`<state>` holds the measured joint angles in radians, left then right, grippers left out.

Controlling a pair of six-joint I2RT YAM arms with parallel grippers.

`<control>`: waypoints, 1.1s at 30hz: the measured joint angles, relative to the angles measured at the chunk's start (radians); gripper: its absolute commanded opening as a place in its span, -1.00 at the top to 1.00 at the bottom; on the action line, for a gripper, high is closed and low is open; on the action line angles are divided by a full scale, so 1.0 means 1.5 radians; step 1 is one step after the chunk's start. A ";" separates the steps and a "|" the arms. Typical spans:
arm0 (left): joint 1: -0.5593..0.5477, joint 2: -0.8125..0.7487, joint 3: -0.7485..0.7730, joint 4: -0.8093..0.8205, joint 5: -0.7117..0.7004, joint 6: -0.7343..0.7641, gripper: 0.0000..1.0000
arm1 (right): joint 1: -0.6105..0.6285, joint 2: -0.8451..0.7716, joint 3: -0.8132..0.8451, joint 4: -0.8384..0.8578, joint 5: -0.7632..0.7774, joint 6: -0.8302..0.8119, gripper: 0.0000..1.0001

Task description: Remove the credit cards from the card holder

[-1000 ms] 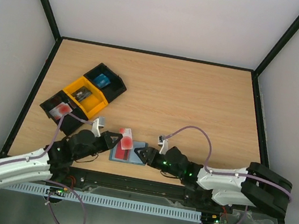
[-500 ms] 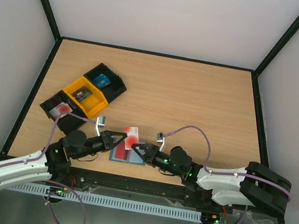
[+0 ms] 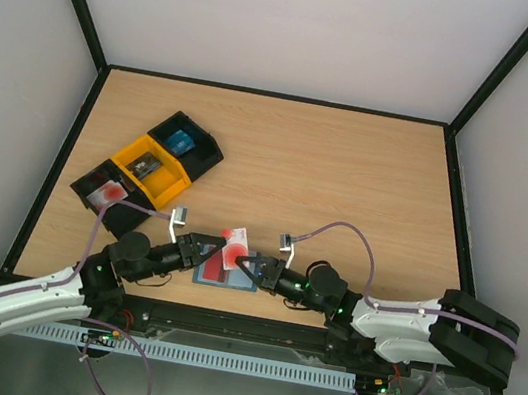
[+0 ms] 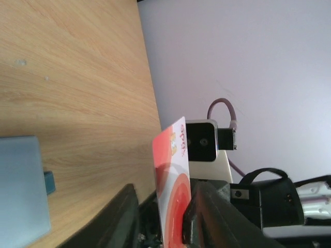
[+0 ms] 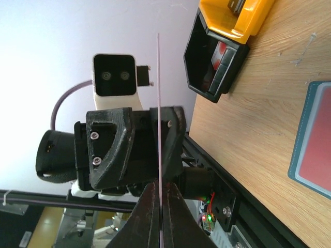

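The white card with red marks (image 3: 234, 244) stands on edge above the blue-grey card holder (image 3: 206, 276), which lies open near the table's front edge. My right gripper (image 3: 245, 260) is shut on the card's near edge; in the right wrist view the card is a thin line (image 5: 159, 77) pinched between the fingertips (image 5: 160, 201). My left gripper (image 3: 218, 249) is open around the same card (image 4: 173, 170), which rests against one finger (image 4: 207, 217) with a gap to the other. A red surface (image 5: 320, 160) shows inside the holder (image 5: 305, 129). A dark grey card is in the yellow tray.
A row of black and yellow trays (image 3: 152, 171) holding small items stands at the left rear, and shows in the right wrist view (image 5: 227, 20). Black frame rails border the table. The holder's corner shows at the left (image 4: 20, 191).
My right gripper has risen to the card and shut on it. My left gripper, which held the card raised, now stands open around it. The card has shifted slightly right.
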<state>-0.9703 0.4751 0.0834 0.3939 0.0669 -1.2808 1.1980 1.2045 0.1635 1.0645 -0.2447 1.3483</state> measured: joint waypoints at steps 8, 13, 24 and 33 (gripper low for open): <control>0.000 -0.054 0.074 -0.183 0.025 0.076 -0.14 | 0.000 -0.124 -0.016 -0.130 -0.075 -0.112 0.96; 0.000 -0.102 0.126 -0.288 0.051 0.126 -0.16 | 0.000 -0.243 -0.016 -0.269 -0.137 -0.199 0.96; 0.000 -0.087 0.141 -0.331 0.215 0.194 0.06 | 0.000 -0.357 0.034 -0.475 -0.235 -0.292 0.96; 0.000 -0.062 0.140 -0.293 0.276 0.216 0.60 | 0.000 -0.303 0.062 -0.481 -0.276 -0.302 0.96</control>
<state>-0.9703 0.3828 0.2928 -0.0456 0.4816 -0.9573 1.1980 0.7498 0.2558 0.3435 -0.6582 0.8955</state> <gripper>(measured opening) 0.301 0.022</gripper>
